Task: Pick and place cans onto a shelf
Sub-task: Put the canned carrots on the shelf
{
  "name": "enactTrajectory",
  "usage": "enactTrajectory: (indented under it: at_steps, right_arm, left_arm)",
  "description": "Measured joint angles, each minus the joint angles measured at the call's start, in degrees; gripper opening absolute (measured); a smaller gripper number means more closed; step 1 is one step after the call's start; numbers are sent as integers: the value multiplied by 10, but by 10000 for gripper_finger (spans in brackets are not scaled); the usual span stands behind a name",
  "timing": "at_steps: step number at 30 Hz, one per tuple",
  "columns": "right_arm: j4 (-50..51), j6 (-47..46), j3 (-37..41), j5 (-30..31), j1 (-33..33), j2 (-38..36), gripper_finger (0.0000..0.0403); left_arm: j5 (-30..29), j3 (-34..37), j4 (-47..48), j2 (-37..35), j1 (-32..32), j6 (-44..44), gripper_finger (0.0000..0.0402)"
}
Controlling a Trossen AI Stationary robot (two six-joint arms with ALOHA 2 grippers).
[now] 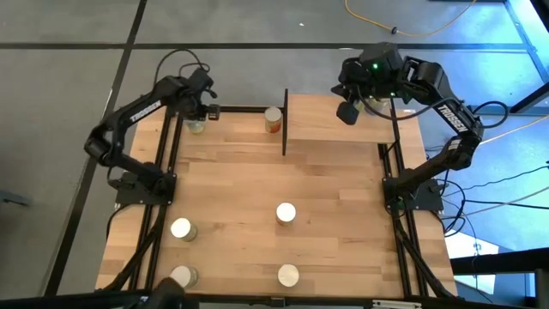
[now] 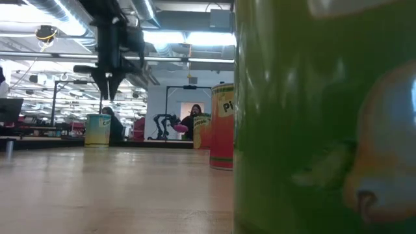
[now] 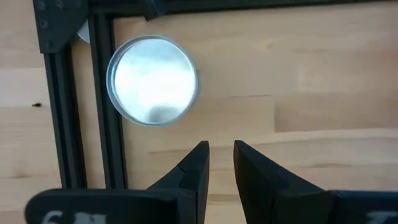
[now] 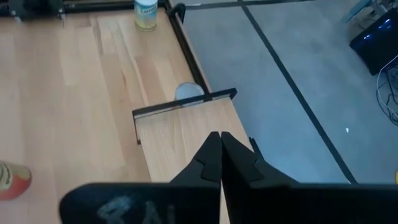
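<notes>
My left gripper (image 1: 202, 110) hangs over the table's far left corner, fingers pointing down with a narrow gap, empty. A can with a shiny top (image 3: 152, 79) stands on the table just beside and below it; it also shows in the high view (image 1: 196, 125) and the low view (image 2: 97, 130). My right gripper (image 4: 220, 138) is shut and empty above the shelf (image 1: 339, 124), a light-wood board with a black upright panel (image 1: 285, 120). An orange-red can (image 1: 273, 120) stands beside that panel on the table.
Several cans stand on the table's near half (image 1: 180, 227) (image 1: 286, 213) (image 1: 182, 276) (image 1: 288, 275). One green can (image 2: 325, 117) fills the low view's right side. Black frame rails (image 1: 167, 172) (image 1: 396, 172) run along both table sides. A person (image 2: 194, 117) shows in the room behind.
</notes>
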State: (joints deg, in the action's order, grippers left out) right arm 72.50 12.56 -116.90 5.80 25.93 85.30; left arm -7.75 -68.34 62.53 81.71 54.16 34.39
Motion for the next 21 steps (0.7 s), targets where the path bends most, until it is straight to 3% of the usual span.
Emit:
enactTrajectory:
  at_steps: [12,21]
  right_arm:
    - [14,2,0,0,0,0,0]
    - [21,1,0,0,0,0,0]
  left_arm:
    - [-73,0,-6,71,3,-9,67]
    - [-60,0,-19,71,26,-19,67]
